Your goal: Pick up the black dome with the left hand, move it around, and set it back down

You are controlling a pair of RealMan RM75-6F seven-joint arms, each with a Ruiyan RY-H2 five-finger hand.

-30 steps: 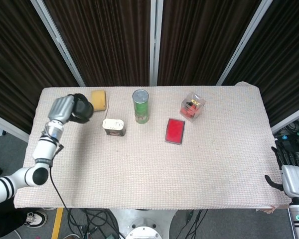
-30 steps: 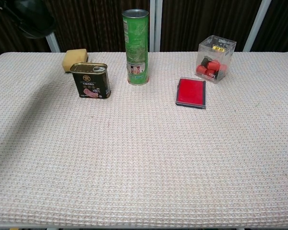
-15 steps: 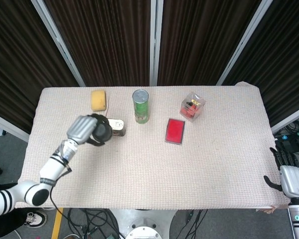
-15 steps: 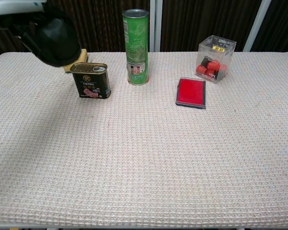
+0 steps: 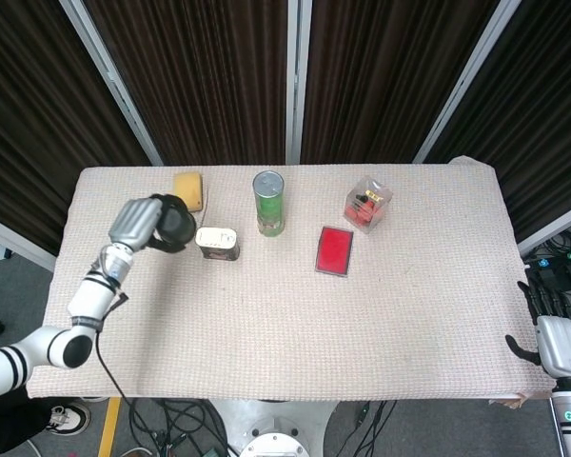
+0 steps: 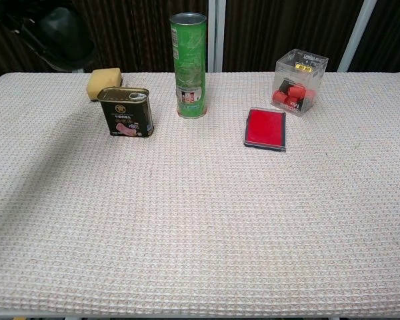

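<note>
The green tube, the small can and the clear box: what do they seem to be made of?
Green tube: probably cardboard under a glossy printed wrap, metallic-looking top rim. Small can: seemingly tin, shiny lid with a pull tab. Clear box: transparent hard plastic, red items visible inside.

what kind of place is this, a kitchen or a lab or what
Most likely a robot test lab, not a kitchen. A cloth-covered table stands before dark curtains, loose cables trail on the floor beneath, and unrelated items are laid out like test props: a green can and a red card.
</note>
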